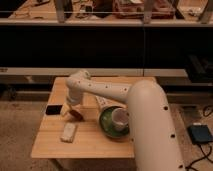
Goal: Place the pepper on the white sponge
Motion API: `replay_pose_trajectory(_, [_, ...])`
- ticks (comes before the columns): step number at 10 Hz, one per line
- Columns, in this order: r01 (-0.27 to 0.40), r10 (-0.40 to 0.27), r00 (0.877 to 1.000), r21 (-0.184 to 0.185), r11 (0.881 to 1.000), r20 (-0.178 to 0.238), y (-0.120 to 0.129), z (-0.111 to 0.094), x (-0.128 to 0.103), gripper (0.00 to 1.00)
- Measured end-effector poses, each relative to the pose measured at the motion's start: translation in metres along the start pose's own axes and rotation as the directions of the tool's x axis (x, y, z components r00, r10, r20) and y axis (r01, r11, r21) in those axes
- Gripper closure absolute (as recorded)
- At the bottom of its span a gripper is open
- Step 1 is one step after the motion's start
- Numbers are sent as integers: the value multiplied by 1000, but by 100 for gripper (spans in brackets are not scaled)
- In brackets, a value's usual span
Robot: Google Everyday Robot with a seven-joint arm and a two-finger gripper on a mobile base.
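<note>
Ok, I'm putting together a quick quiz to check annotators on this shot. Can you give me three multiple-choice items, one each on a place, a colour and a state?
1. Where does the pale rectangular white sponge lie?
A) on the front left part of the wooden table
B) inside the bowl
C) on the floor

2. What colour is the round bowl that holds the white cup?
A) blue
B) green
C) yellow

3. Where does the slender red-orange pepper stand in the task?
A) already on the sponge
B) at the claw's tip, away from the sponge
C) inside the cup

Answers:
1. A, as the sponge sits near the table's front left edge.
2. B, as the rim around the cup is green.
3. B, as the claw hangs low over the pepper beside the black rectangular block, and the sponge's top is bare.
</note>
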Motion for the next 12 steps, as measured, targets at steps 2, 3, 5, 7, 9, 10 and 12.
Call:
replay_pose_trajectory(2, [5,-5,1000,6,1000,14,0,6,0,21])
replay_pose_trajectory(3, [7,-7,1000,5,1000,25,2,10,-2,29])
replay_pose_trajectory(5, [17,-17,999,0,1000,41,3,15,-4,41])
replay_pose_trajectory(7, [28,-27,998,-12,1000,54,3,17,-5,42])
replay_pose_trajectory(9, [38,-36,997,-24,999,62,3,17,-5,42])
replay_pose_trajectory(10, [40,-38,997,-29,999,65,3,17,-6,42])
replay_pose_trajectory(12, [40,-37,997,-39,998,73,4,17,-7,42])
